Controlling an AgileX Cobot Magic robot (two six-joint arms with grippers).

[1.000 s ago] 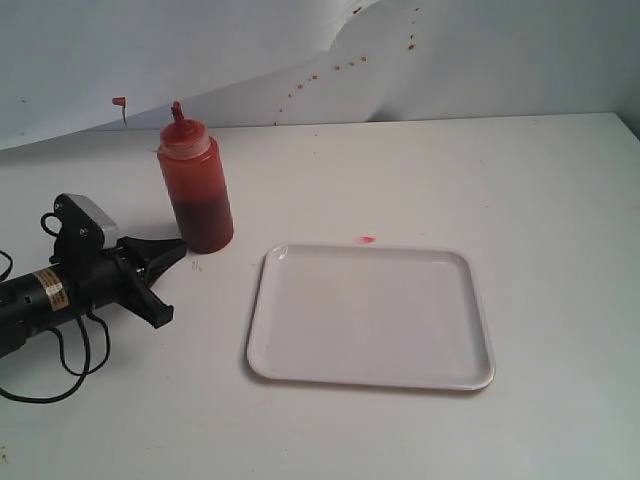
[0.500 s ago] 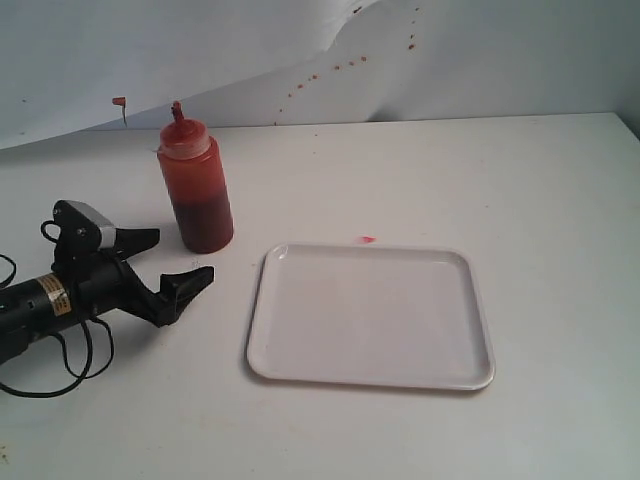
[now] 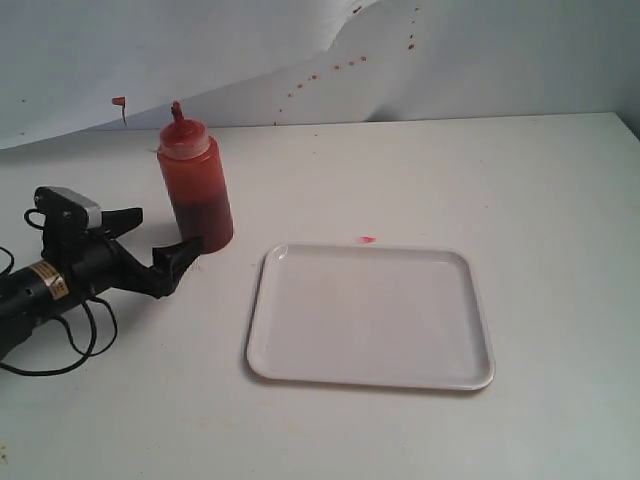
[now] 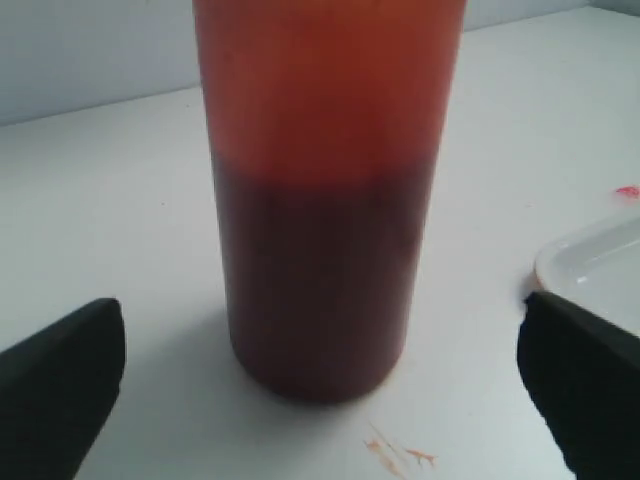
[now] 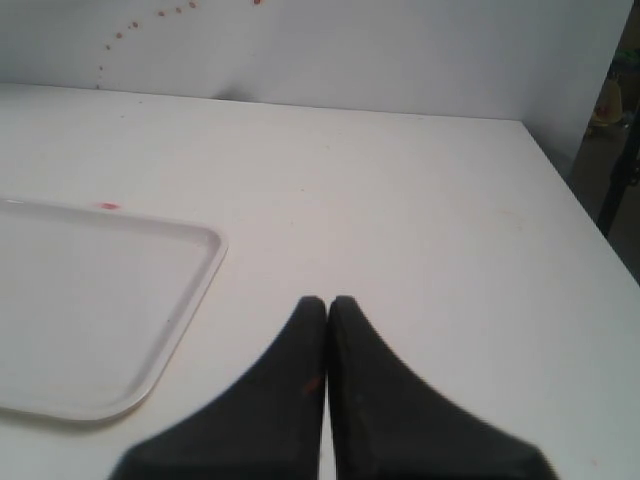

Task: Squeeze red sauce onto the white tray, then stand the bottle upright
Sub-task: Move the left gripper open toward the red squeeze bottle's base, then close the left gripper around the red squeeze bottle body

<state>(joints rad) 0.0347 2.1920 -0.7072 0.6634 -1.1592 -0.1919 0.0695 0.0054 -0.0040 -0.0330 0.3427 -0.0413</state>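
Bottle (image 3: 196,190) stands upright on the surface, just left of the white tray (image 3: 370,325), so I centre my left end effector (image 3: 166,228), spread wide before its lower body, then close gently without tipping it.

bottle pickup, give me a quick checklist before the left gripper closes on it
1. Left gripper open: ok, jaws spread wide.
2. Bottle upright on the table: ok.
3. Bottle centred between the fingers: ok in the left wrist view, with a gap on each side.
4. Fingers far enough around the bottle to grip: cannot tell.
5. Nozzle uncapped: cannot tell, too small.
6. White tray ready beside the bottle: ok, no sauce on it yet.
7. Right gripper out of the way: ok, shut and away from the bottle.
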